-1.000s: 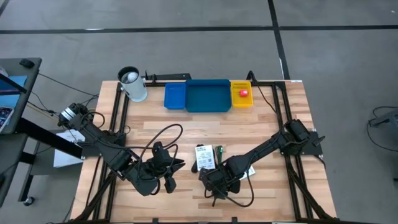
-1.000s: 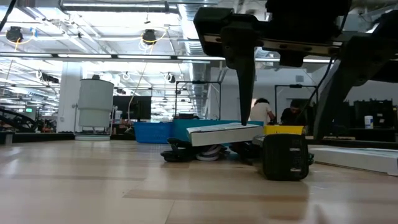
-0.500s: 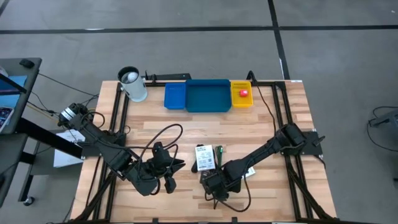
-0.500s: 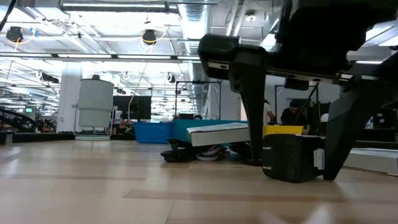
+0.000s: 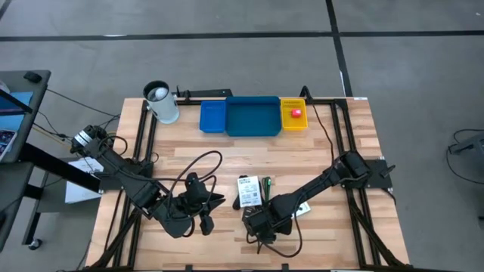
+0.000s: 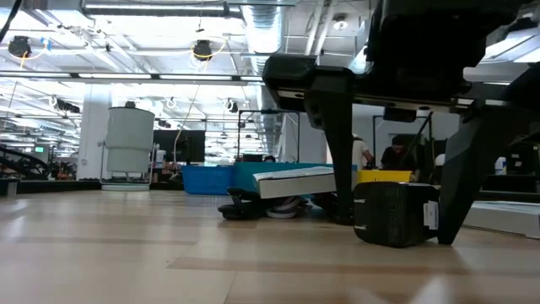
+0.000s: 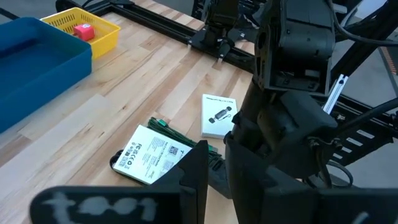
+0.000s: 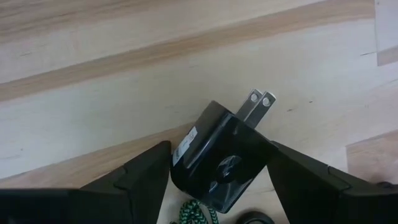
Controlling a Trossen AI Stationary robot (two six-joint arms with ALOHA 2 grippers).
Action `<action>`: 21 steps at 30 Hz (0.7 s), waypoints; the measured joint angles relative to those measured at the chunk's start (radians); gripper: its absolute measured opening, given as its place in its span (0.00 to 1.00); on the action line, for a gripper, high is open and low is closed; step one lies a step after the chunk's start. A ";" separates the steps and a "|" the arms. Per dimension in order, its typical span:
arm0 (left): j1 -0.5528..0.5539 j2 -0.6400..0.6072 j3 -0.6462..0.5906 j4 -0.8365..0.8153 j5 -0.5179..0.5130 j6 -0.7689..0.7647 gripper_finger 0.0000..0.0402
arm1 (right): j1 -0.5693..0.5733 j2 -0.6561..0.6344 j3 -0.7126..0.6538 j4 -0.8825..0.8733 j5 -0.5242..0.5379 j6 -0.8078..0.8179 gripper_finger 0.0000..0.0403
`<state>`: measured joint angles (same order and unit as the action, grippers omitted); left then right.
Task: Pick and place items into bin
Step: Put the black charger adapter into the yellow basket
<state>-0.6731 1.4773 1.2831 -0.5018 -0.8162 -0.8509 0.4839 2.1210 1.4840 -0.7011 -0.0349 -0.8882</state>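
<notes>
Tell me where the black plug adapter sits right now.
The black plug adapter lies on the wooden table near its front edge, between the open fingers of the right gripper, just in front of the white packets.

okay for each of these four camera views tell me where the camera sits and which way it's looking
High: above the table, looking straight down; both arms, trays, cup.
Low: at tabletop height, looking level into the room; right gripper straddling the black plug.
Left wrist: on the left arm, looking across at the right arm, packets, yellow tray.
Right wrist: on the right arm, looking down past its open fingers at the plug.
Shared: low and right wrist both show the plug.
</notes>
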 joint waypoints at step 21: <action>0.000 0.000 0.000 -0.001 0.001 0.000 0.11 | 0.006 0.001 0.000 -0.023 -0.013 0.163 0.63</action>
<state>-0.6731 1.4773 1.2831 -0.5030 -0.8155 -0.8505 0.4894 2.1216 1.4837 -0.7242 -0.0476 -0.7250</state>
